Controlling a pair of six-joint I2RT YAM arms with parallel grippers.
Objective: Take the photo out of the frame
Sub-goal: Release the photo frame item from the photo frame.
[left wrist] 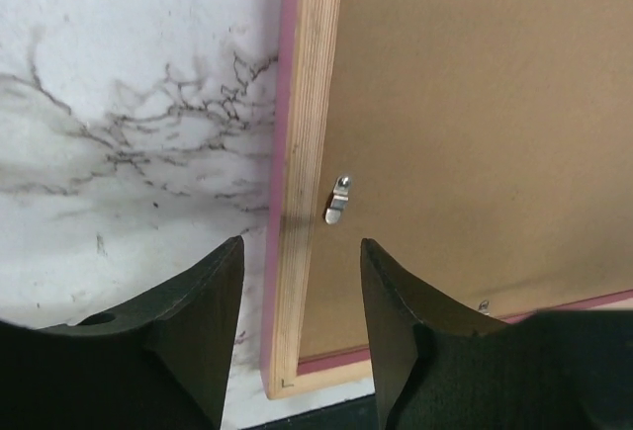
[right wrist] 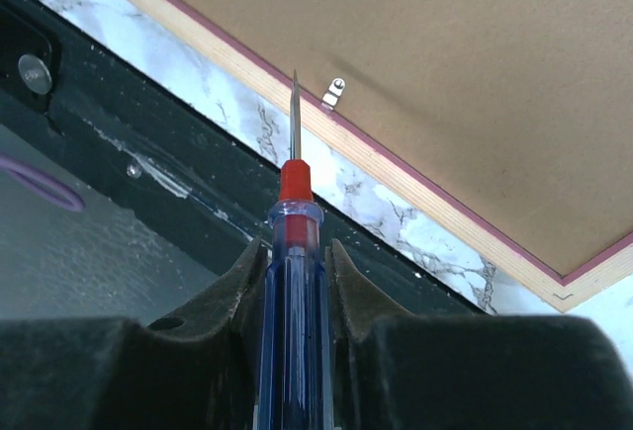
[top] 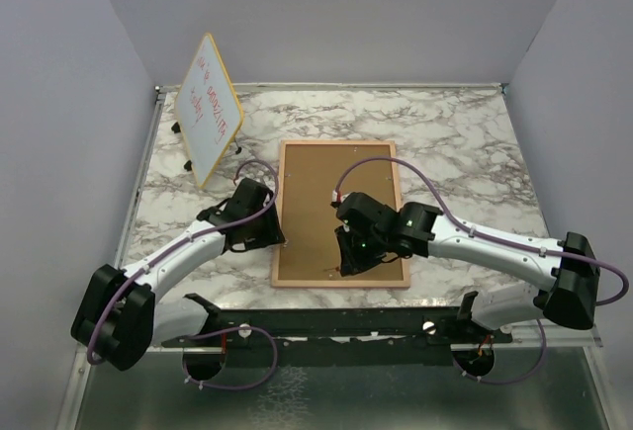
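**Desk:** Which step am I looking at?

**Operator:** Freeing the clips, I judge; the frame [left wrist: 297, 104] lies face-down on the marble table [top: 445, 124] with its brown backing [left wrist: 475, 104] up, so the photo must sit beneath it (I can't see any of the print). My right gripper [right wrist: 297, 245] is clamped on a blue-handled screwdriver [right wrist: 293, 282], whose tip is just short of the near clip [right wrist: 334, 94]; my left gripper [left wrist: 299, 244] has its jaws apart, astride the frame's left rail beside the side clip [left wrist: 338, 201], and holds nothing.

**Desk:** And next?

**Operator:** I'd slide the blade under the near clip and swivel it off the backing; it's a small target, so I'd go slowly; the left could pin the rail against sliding.
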